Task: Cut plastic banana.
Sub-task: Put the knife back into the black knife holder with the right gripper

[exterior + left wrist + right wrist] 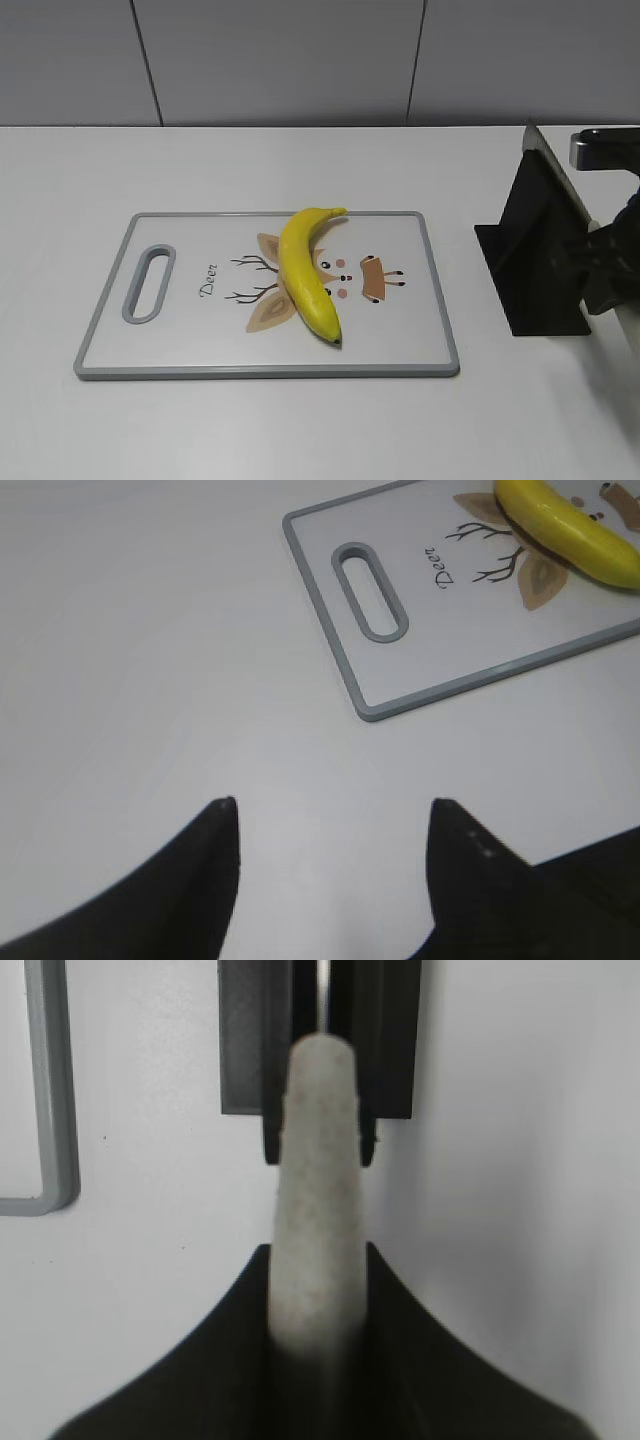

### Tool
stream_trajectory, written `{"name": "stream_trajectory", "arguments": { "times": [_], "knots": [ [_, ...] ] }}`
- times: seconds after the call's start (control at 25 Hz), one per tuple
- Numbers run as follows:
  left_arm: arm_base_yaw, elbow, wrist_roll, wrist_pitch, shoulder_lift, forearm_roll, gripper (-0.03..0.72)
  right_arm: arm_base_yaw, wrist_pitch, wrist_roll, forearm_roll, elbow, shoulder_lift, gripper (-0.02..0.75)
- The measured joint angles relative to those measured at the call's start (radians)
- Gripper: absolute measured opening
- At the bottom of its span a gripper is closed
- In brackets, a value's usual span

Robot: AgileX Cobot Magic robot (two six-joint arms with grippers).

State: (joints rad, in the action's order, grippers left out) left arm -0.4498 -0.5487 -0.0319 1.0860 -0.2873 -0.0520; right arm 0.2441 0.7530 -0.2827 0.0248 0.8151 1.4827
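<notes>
The plastic banana [305, 270] lies slantwise on the middle of the white, grey-rimmed cutting board [180, 340], stem end at the back. It also shows in the left wrist view [565, 525], at the top right. My right gripper [318, 1250] is shut on the pale speckled handle of a knife [318, 1160]. The knife sits in a black stand [245, 1050]. In the exterior view that gripper [612, 262] is at the far right, beside the stand [535, 270]. My left gripper [333, 805] is open and empty over bare table, near the board's handle end [420, 630].
The board has a slot handle [148, 283] at its left end and a deer print under the banana. A corner of the board [55, 1110] shows left of the stand in the right wrist view. A grey wall runs behind the white table.
</notes>
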Motion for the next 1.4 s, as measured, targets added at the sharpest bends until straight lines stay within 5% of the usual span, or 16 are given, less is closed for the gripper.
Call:
{"name": "stream_trajectory", "arguments": {
  "times": [0.6,1.4],
  "knots": [
    [0.0,0.013,-0.042,0.096,0.283,0.002,0.505,0.0,0.018,-0.004,0.0,0.016,0.0,0.17],
    [0.0,0.014,-0.046,0.096,0.293,0.002,0.494,0.0,0.053,-0.004,0.002,0.044,0.0,0.181]
  ]
}}
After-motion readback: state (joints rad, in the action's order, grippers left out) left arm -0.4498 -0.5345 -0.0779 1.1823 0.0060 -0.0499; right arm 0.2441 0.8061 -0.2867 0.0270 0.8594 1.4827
